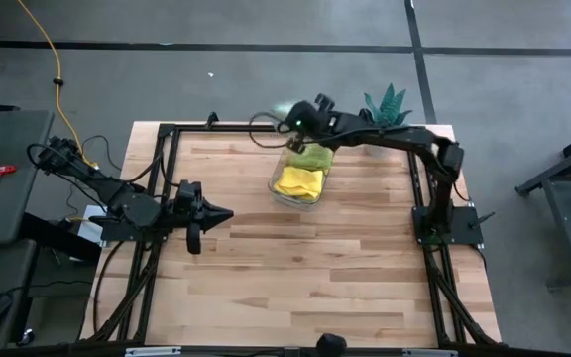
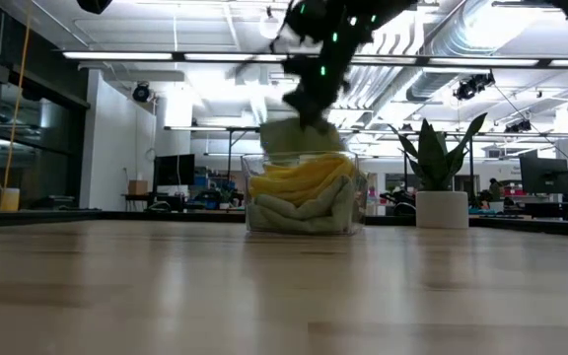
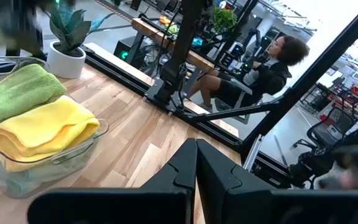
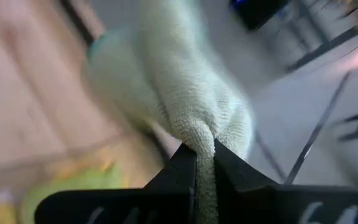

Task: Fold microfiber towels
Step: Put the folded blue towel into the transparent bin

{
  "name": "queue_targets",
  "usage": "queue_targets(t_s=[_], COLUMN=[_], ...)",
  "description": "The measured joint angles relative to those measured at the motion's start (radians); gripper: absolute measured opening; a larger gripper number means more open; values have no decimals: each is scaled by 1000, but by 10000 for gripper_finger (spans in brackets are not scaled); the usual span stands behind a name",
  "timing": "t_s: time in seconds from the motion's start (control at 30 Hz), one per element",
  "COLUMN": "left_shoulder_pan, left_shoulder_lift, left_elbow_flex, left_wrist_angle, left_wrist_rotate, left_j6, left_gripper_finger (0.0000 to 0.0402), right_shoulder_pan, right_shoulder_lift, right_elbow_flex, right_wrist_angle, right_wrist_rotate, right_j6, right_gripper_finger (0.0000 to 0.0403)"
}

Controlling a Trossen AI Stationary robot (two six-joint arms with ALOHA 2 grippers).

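Observation:
A clear bin (image 1: 278, 188) stands on the table's far middle. It holds a folded yellow towel (image 1: 300, 181) and a lime green towel (image 1: 311, 157), with a pale green one (image 2: 304, 213) under them. My right gripper (image 2: 309, 106) hovers over the bin's far side, shut on a pale mint towel (image 2: 289, 136). My left gripper (image 1: 228, 212) hangs shut and holds nothing, above the table left of the bin. My right gripper pinches a bunched fold of the pale mint towel (image 4: 199, 132) between its two fingers. The fingers slant downward from the table's right side. The towel hangs below them in a thick bundle just above the bin's rim; whether its lower end touches the towels inside, I cannot tell.
A spiky green plant in a white pot (image 1: 387, 104) stands at the table's far right corner, close behind the right arm. Bare wood lies in front of the bin toward the near edge. A person (image 3: 272, 62) sits beyond the table's right side.

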Motion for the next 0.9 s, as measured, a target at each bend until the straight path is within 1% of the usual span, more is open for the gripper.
queue_targets(t_s=[0.13, 0.23, 0.33, 0.4, 0.5, 0.7, 0.8, 0.9], left_shoulder_pan=[0, 0, 0, 0, 1, 0, 0, 0], left_shoulder_lift=[0, 0, 0, 0, 7, 26, 39, 51], left_elbow_flex=[0, 0, 0, 0, 0, 0, 0, 0], left_wrist_angle=[0, 0, 0, 0, -1, -9, -11, -9], left_wrist_rotate=[0, 0, 0, 0, 0, 20, 26, 26], left_j6=[-1, -1, 1, 2, 2, -1, -2, -1], left_gripper_finger=[0, 0, 0, 0, 0, 0, 0, 0], right_shoulder_pan=[-7, 1, 9, 10, 15, 39, 49, 45], right_shoulder_lift=[76, 109, 101, 94, 93, 93, 92, 91], right_elbow_flex=[-19, -20, -15, -11, -10, 5, 53, 84], right_wrist_angle=[-104, -218, -303, -370, -427, -480, -564, -648], right_wrist_rotate=[-40, -50, -53, -81, -91, -140, -153, -160], right_j6=[54, 33, 16, 5, -3, -46, -19, 63], right_gripper_finger=[0, 0, 0, 0, 0, 0, 0, 0])
